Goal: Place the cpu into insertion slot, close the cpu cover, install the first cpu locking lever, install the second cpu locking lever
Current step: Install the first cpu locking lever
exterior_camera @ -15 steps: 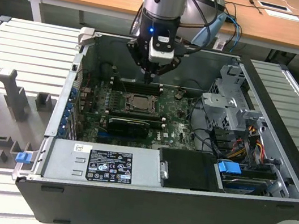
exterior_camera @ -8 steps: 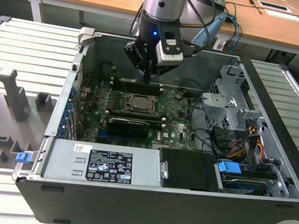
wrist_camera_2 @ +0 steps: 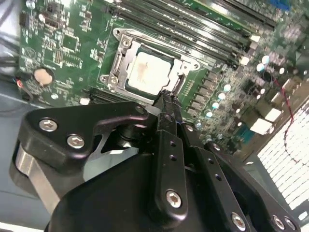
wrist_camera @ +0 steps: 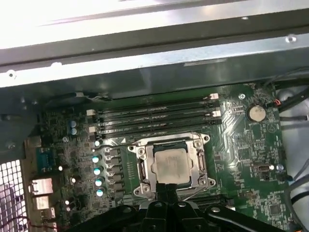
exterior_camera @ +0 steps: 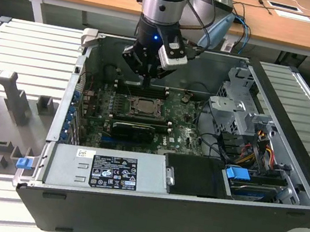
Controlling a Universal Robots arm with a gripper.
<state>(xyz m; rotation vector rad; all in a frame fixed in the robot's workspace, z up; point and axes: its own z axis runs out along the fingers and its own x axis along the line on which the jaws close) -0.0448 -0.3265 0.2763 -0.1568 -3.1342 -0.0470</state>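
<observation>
The cpu (wrist_camera: 168, 164), a pale silvery square chip, lies flat in the insertion slot (wrist_camera: 143, 170) on the green motherboard. The cpu cover (wrist_camera: 198, 162), a silvery frame, lies down around the chip in both wrist views, cpu (wrist_camera_2: 147, 71) and cover (wrist_camera_2: 117, 65). My gripper (wrist_camera_2: 166, 95) hangs just above the socket's edge, its two black fingers pressed together and shut on nothing. In the exterior view the gripper (exterior_camera: 147, 82) stands over the socket (exterior_camera: 143, 107) inside the open computer case.
Black memory slots (wrist_camera: 154, 118) run along one side of the socket. A long black ribbed card (exterior_camera: 133, 129) lies on its other side. The grey power supply (exterior_camera: 107, 170), drive cage (exterior_camera: 237, 103) and cable bundles (exterior_camera: 257, 148) crowd the case, with its metal walls all around.
</observation>
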